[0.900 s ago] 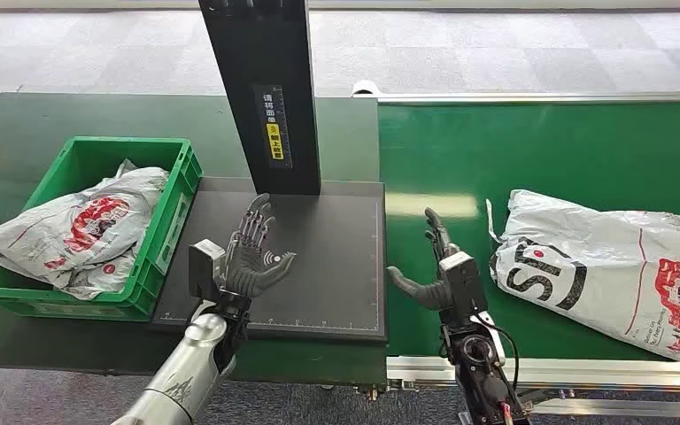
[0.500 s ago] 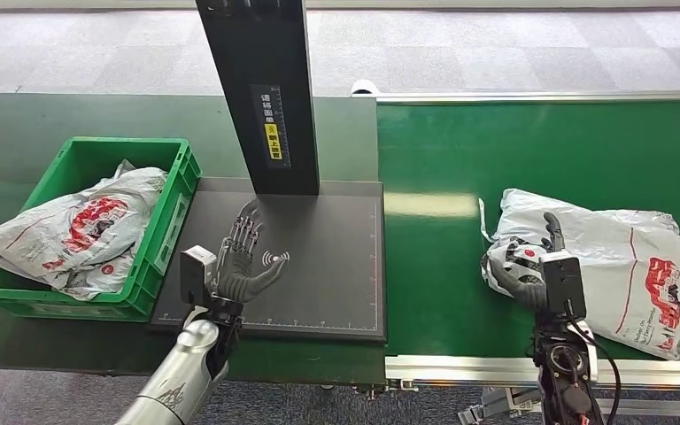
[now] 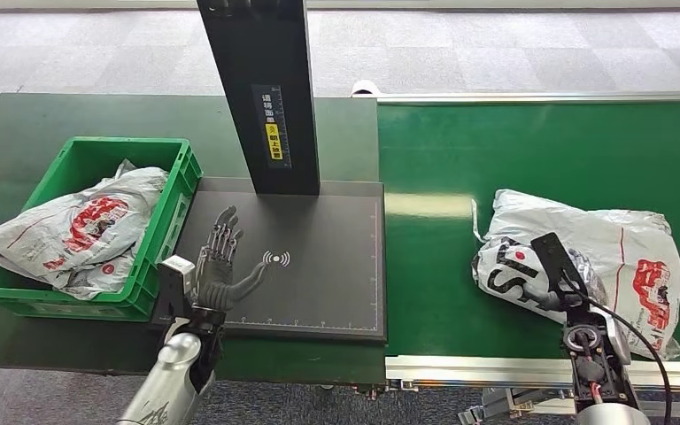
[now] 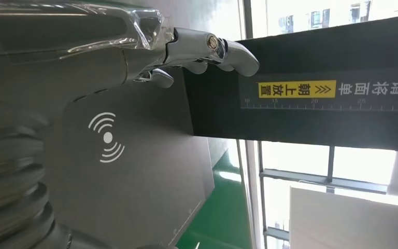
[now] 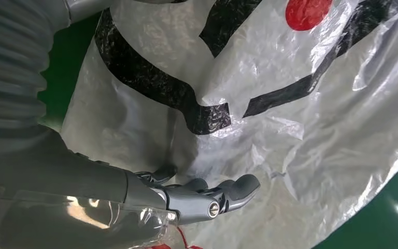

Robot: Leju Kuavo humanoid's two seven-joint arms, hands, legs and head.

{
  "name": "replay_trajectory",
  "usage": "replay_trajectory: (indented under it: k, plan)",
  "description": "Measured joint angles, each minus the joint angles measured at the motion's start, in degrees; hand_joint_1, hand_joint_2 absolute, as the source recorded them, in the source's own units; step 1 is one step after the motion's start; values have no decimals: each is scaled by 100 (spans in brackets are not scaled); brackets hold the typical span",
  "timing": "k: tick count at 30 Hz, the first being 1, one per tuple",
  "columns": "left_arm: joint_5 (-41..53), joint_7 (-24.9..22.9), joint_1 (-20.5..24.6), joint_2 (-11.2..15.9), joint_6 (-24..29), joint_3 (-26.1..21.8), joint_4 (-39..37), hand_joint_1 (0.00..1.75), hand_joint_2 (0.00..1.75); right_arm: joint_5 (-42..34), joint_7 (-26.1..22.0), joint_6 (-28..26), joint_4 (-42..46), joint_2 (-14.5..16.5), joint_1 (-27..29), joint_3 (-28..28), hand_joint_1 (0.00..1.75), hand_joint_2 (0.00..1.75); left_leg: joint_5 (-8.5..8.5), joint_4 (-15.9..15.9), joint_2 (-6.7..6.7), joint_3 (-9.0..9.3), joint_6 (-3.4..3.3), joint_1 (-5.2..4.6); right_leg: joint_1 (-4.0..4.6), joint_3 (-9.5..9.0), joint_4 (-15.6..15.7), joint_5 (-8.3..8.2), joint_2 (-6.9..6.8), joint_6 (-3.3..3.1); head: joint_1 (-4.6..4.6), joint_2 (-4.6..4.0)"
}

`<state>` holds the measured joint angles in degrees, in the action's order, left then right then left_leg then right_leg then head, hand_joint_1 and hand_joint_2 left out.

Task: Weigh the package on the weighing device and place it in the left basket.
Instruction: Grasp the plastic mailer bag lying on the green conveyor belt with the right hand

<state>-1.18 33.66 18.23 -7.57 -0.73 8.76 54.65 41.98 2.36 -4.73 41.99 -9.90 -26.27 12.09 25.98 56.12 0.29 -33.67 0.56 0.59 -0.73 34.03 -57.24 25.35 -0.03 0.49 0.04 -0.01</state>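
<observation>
Two hands working: right hand (image 3: 560,285) down on the courier bag (image 3: 584,257) at four o'clock on the conveyor belt (image 3: 434,266), grip unclear, needs a firm gather; left hand (image 3: 215,270), fingers (image 3: 222,237) spread and empty, over the scale platform (image 3: 319,274).

From where I'm driving, the basket (image 3: 164,215) sits far left on the table (image 3: 18,133) with a bag (image 3: 75,226) in it, and the scale plate (image 3: 319,266) is right beside it with its post (image 3: 261,88) at the back edge. My left hand (image 3: 217,266) hangs over the plate's near left corner. To the right is the conveyor belt (image 3: 513,150), where the package (image 3: 620,248) lies with my right hand (image 3: 567,283) on its left end.
</observation>
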Motion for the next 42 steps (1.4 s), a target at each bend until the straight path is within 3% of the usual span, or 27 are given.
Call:
replay_trajectory:
  k: [9,13,14,21,42]
  plan:
    - [66,-225,-196,19,71,-152,398,0,175,693,624,532,-883,-10,-570,-411,5,175,-1,0,0,0,-1,-1,-1,-1,0,0,-3,0,1,0]
    - [103,-282,-215,19,68,-186,434,0,175,892,758,932,-1214,-17,-722,-587,167,175,-1,1,-1,1,-1,-1,-1,-2,0,0,-3,0,1,-2]
    - [112,-286,-215,16,67,-187,434,0,175,919,754,1000,-1278,-19,-746,-623,175,175,-1,1,-1,2,-1,0,0,-2,0,0,-3,0,1,-2]
    - [157,-306,-211,-3,60,-186,414,0,175,981,291,1649,-1534,-64,-923,-833,175,175,2,0,13,21,0,0,0,-14,2,0,6,0,2,-1]
    - [169,-306,-209,-21,52,-186,371,0,175,944,169,1775,-1666,-45,-984,-975,175,175,1,0,6,30,0,1,1,-25,2,1,2,0,1,0]
